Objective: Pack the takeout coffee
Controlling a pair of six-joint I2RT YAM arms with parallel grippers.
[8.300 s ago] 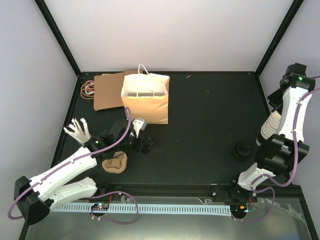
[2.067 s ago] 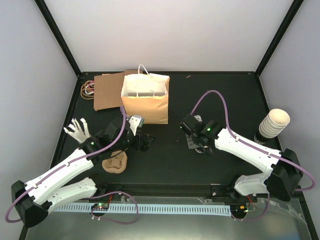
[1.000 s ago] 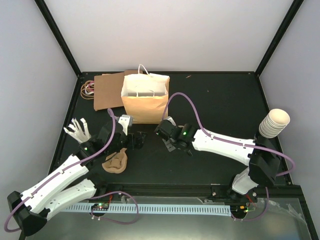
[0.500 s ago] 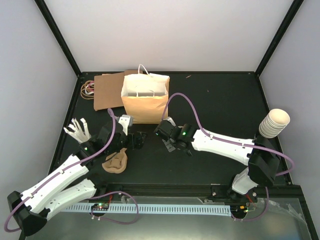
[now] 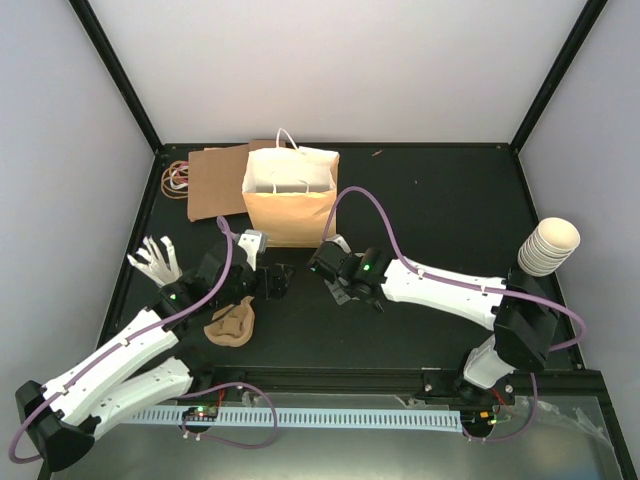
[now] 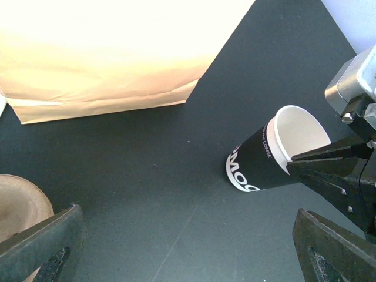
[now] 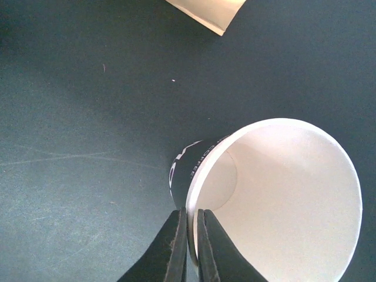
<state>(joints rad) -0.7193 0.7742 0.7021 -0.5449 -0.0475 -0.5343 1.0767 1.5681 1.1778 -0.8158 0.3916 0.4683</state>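
A black takeout coffee cup (image 7: 276,200) with white lettering and no lid leans tilted, its base on the mat. My right gripper (image 7: 192,217) is shut on the cup's rim, one finger inside and one outside. In the left wrist view the cup (image 6: 264,161) lies right of centre with the right gripper's fingers (image 6: 329,161) on its rim. My left gripper (image 6: 188,214) stands open just left of the cup, nothing between its fingers. In the top view both grippers, left (image 5: 278,280) and right (image 5: 340,287), meet in front of the paper bag (image 5: 290,200).
The open tan paper bag (image 6: 106,53) stands upright behind the grippers. A brown pulp tray (image 5: 230,323) lies near the left arm. A stack of cream cups (image 5: 545,250) stands at the right edge. Flat cardboard (image 5: 215,183) and rubber bands (image 5: 177,178) lie at the back left.
The right arm swung from the far right to the middle, carrying the cup over to the left gripper. Over the last second both arms stay put.
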